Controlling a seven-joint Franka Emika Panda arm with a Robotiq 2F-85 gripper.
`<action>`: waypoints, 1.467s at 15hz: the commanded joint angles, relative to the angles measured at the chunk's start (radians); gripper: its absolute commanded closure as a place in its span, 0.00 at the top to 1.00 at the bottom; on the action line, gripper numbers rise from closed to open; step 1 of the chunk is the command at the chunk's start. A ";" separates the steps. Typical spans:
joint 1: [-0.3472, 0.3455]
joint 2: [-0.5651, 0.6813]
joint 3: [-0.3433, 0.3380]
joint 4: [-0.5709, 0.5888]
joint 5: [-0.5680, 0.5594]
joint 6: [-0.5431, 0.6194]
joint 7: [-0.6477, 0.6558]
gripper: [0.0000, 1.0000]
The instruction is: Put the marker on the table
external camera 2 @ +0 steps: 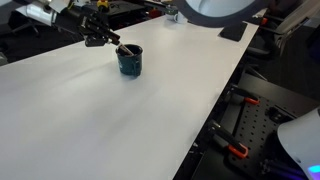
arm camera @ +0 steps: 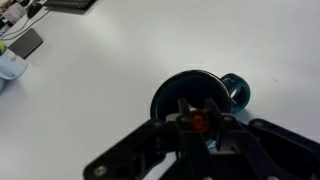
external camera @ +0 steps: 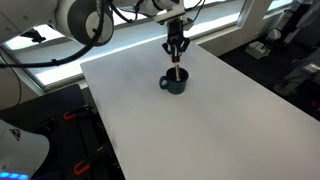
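The marker [arm camera: 199, 121] shows as a reddish-orange end held between my fingers, right over the dark blue mug [arm camera: 190, 88]. In an exterior view the marker [external camera: 176, 70] is a thin stick that reaches from my gripper [external camera: 176, 58] down into the mug [external camera: 175, 82]. In an exterior view my gripper [external camera 2: 117, 44] sits just above the mug's rim [external camera 2: 130, 61]. My gripper [arm camera: 199, 118] is shut on the marker. The white table [external camera: 190, 125] carries the mug near its far end; it also shows in an exterior view [external camera 2: 110, 120].
The mug's handle [arm camera: 238, 90] points to the right in the wrist view. Cables and small objects [arm camera: 20, 45] lie on the table at the upper left of that view. Dark equipment with red clamps [external camera 2: 240, 130] stands beside the table's edge.
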 commanded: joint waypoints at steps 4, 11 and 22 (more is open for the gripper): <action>0.044 -0.080 -0.049 0.057 0.016 -0.060 0.119 0.04; 0.112 -0.094 -0.050 0.047 0.005 0.104 -0.060 0.04; 0.183 0.020 -0.102 0.051 0.034 0.207 -0.271 0.04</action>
